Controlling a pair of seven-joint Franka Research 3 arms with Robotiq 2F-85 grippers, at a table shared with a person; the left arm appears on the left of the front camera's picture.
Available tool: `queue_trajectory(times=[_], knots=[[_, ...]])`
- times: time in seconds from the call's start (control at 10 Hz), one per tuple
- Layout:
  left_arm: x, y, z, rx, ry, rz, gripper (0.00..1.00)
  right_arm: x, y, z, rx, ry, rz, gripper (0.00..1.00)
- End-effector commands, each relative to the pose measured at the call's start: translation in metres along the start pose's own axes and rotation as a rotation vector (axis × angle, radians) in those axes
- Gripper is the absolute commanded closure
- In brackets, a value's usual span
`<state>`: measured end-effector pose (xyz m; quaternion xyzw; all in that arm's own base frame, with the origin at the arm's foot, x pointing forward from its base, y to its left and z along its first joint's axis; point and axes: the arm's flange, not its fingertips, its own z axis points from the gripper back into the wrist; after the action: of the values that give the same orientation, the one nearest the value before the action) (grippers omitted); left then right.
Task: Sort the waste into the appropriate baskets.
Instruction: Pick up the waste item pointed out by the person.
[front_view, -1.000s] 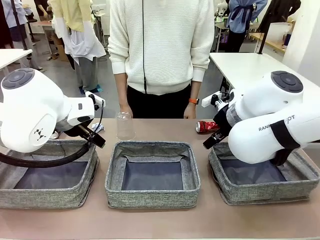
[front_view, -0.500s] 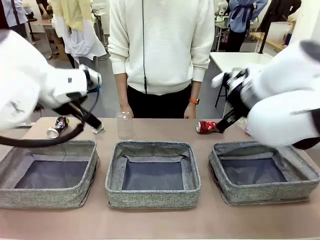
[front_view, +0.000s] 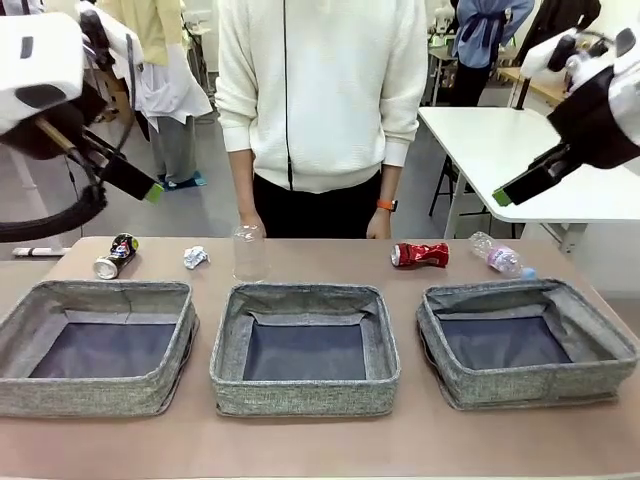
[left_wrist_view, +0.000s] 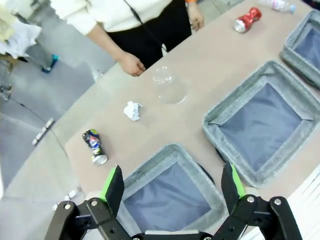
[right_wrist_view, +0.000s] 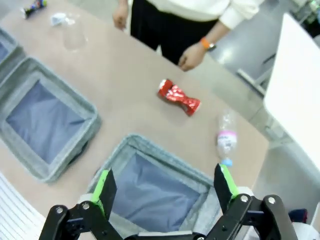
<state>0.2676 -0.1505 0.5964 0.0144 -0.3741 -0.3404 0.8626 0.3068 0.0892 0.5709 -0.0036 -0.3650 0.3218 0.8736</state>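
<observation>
Three grey woven baskets stand in a row: left (front_view: 100, 291), middle (front_view: 300, 292), right (front_view: 500, 291). Behind them the waste lies along the far edge: a dark can (front_view: 115, 255), a paper ball (front_view: 195, 257), an upright clear cup (front_view: 250, 252), a red can (front_view: 420, 254) and a plastic bottle (front_view: 497, 254). My left gripper (front_view: 150, 190) hangs open high over the left end, looking down on the left basket (left_wrist_view: 167, 197) and dark can (left_wrist_view: 94, 146). My right gripper (front_view: 503, 195) is open high at the right, above the right basket (right_wrist_view: 160, 192), red can (right_wrist_view: 178, 97) and bottle (right_wrist_view: 226, 136).
A person in a white sweater stands at the far edge, with a hand (front_view: 250, 220) near the cup and the other hand (front_view: 378, 222) near the red can. A white table (front_view: 520, 140) stands behind on the right.
Both arms have risen from low over the outer baskets and swung up and outward. The dark can, paper ball and bottle are now uncovered. The waste has not moved.
</observation>
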Motion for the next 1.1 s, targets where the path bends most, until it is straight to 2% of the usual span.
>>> queue_trajectory(times=[0.0, 0.1, 0.2, 0.3, 0.4, 0.5, 0.7, 0.8, 0.9, 1.0], knots=[[-0.016, 0.027, -0.016, -0.277, -0.037, 0.074, 0.0, -0.001, -0.018, -0.006, 0.227, 0.019, -0.074, 0.0], [-0.045, 0.059, -0.013, -0.467, -0.066, 0.174, 0.0, -0.009, -0.049, 0.002, 0.528, 0.008, -0.206, 0.0], [-0.084, 0.095, -0.017, -0.67, -0.098, 0.288, 0.0, -0.019, -0.087, 0.004, 0.703, 0.131, -0.491, 0.0], [-0.134, 0.129, -0.023, -0.784, -0.155, 0.45, 0.0, -0.043, -0.126, -0.001, 0.874, 0.08, -0.645, 0.0], [-0.174, 0.142, -0.029, -0.812, -0.228, 0.603, 0.0, -0.076, -0.164, -0.014, 0.977, 0.033, -0.818, 0.0], [-0.203, 0.146, -0.034, -0.812, -0.271, 0.699, 0.0, -0.106, -0.192, -0.029, 1.038, 0.011, -0.962, 0.0], [-0.262, 0.151, -0.048, -0.806, -0.361, 0.933, 0.0, -0.16, -0.228, -0.048, 1.095, -0.068, -1.155, 0.0], [-0.281, 0.153, -0.056, -0.802, -0.382, 1.049, 0.0, -0.181, -0.239, -0.052, 1.111, -0.156, -1.263, 0.0], [-0.278, 0.148, -0.066, -0.786, -0.268, 1.076, 0.0, -0.186, -0.241, -0.055, 1.044, -0.198, -1.316, 0.0], [-0.266, 0.227, -0.032, -0.83, -0.349, 0.942, 0.0, -0.189, -0.225, -0.037, 1.028, -0.079, -0.915, 0.0]])
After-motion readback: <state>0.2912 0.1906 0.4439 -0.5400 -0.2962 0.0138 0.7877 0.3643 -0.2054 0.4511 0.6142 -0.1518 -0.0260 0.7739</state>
